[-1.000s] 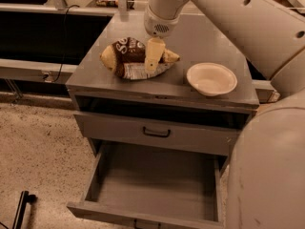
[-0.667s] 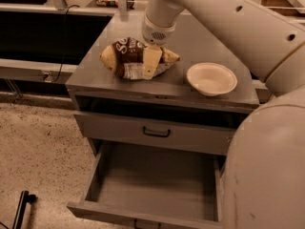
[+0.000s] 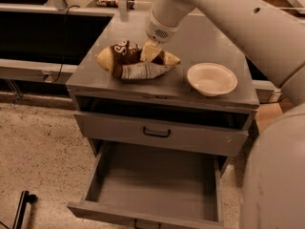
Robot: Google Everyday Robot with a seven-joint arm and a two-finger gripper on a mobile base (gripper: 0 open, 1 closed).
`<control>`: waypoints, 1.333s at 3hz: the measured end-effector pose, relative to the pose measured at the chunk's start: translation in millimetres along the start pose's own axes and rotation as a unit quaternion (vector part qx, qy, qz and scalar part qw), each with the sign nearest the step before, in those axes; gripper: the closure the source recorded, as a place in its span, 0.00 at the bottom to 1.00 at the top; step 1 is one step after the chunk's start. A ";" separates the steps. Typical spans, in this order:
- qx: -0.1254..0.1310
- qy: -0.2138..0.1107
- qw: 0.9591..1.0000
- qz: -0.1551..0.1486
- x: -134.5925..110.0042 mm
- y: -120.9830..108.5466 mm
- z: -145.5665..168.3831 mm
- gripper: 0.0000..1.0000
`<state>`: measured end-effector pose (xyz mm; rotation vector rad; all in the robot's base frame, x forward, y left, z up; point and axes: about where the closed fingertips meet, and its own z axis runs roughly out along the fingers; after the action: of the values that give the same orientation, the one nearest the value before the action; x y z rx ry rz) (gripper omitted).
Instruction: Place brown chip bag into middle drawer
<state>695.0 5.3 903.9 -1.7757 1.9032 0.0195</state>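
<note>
We are early on: the bag (image 3: 128,63) lies on the surface (image 3: 209,46) at 9 o'clock of the bowl (image 3: 211,78), our end effector (image 3: 151,51) down on it, grip we cannot tell, and the open drawer (image 3: 157,180) at 6 o'clock holds nothing yet.

Only one camera watched, and it looked steeply down from high up in front of the grey metal cabinet (image 3: 162,136), facing its drawer fronts. It sat close enough that the robot's white arm (image 3: 238,18) and rounded white body (image 3: 279,175) crowded the right side. The flat grey counter (image 3: 200,44) lay in the upper middle, with the claw (image 3: 151,51) over its left part at the crinkled brown chip bag (image 3: 125,56). The wide grey bottom drawer (image 3: 157,185), pulled out, ran off the lower edge.
</note>
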 end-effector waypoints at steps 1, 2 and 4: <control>0.013 -0.073 0.997 -0.009 -27.8 1.5 -46.0 0.87; -0.004 -0.108 0.994 -0.017 -40.4 19.0 -78.4 1.00; -0.038 -0.117 0.992 -0.001 -46.8 110.1 -151.0 1.00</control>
<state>537.0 9.0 1014.2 -1.7407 1.7524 0.2891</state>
